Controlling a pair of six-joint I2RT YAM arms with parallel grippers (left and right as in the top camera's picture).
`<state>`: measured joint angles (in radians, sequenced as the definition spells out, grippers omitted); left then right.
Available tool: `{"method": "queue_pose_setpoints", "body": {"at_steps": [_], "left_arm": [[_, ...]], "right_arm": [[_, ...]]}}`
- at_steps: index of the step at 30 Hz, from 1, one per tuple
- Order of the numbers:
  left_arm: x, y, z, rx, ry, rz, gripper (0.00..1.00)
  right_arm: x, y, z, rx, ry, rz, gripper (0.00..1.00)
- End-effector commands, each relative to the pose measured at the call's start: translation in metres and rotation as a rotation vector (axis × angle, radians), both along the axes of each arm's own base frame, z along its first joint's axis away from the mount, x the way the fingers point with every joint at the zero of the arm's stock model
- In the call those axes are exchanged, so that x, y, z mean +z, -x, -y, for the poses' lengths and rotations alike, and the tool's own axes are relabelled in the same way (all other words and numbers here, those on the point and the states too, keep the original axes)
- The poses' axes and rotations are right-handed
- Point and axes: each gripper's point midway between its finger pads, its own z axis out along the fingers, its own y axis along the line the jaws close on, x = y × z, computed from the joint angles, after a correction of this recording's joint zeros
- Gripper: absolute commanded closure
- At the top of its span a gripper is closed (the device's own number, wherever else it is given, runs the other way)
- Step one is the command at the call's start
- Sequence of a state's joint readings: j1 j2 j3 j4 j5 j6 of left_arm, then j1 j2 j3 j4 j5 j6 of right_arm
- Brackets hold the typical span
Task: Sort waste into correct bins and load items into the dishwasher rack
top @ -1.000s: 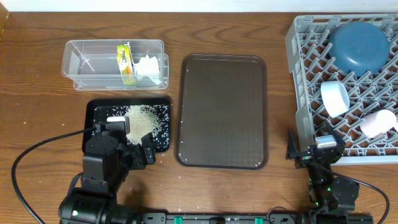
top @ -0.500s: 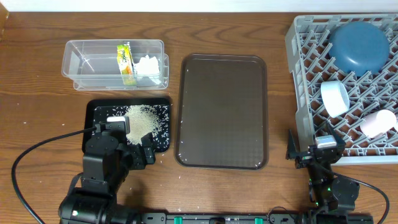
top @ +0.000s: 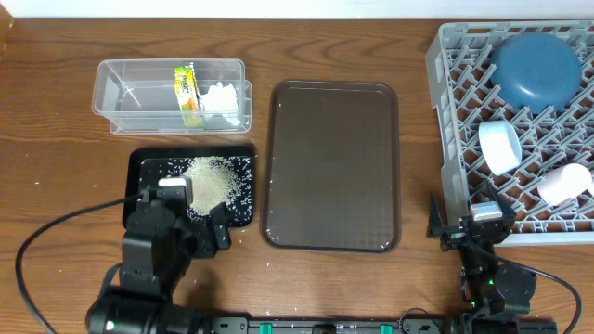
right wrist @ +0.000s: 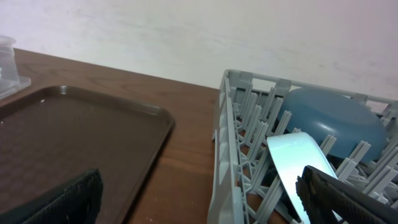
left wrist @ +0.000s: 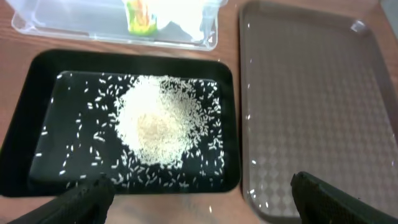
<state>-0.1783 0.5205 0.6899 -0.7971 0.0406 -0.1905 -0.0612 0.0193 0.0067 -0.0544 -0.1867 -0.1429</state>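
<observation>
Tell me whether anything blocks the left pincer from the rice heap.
Nothing visible does. In the left wrist view the open left pincer faces the rice heap lying in the black tray, with only the tray's low near rim between them.

Desk point(top: 56, 111): brown wood, visible grain, low sheen.
Tub point(top: 116, 93): clear plastic, glossy.
Wrapper point(top: 187, 93): printed film, shiny.
Black tray point(left wrist: 28, 112): smooth, reflective plastic.
Rice point(left wrist: 158, 121): matt white grains.
Serving tray point(top: 332, 167): brown plastic, fine embossed diamond texture, semi-gloss.
Rack point(top: 455, 139): grey plastic, matt.
Bowl point(top: 536, 67): blue, smooth, satin finish.
</observation>
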Motion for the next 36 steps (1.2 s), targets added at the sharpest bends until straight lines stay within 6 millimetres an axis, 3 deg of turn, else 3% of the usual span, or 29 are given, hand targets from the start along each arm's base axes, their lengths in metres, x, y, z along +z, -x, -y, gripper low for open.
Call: {"method": "queue_pose_setpoints", "body": {"at_steps": [1,8,12,15,20,36], "left_arm": [[-0.005,0.004,-0.008,0.041,0.003,0.047,0.05],[-0.019,-0.018,-0.016,0.087,0.045,0.356,0.05],[-0.017,-0.031,-0.022,0.117,0.061,0.540,0.05],[-0.018,-0.037,-0.019,0.056,-0.010,0.633,0.05],[-0.047,-0.038,-0.015,0.018,-0.053,0.572,0.05],[-0.047,-0.038,-0.015,0.020,-0.048,0.571,0.05]], "right_arm": [[-0.002,0.000,-0.001,0.003,0.012,-0.004,0.01],[-0.002,0.000,-0.001,0.003,0.012,-0.004,0.01],[-0.002,0.000,-0.001,0.003,0.012,-0.005,0.01],[-0.002,0.000,-0.001,0.003,0.012,-0.004,0.01],[-0.002,0.000,-0.001,0.003,0.012,-0.005,0.01],[-0.002,0.000,-0.001,0.003,0.012,-0.005,0.01]]}}
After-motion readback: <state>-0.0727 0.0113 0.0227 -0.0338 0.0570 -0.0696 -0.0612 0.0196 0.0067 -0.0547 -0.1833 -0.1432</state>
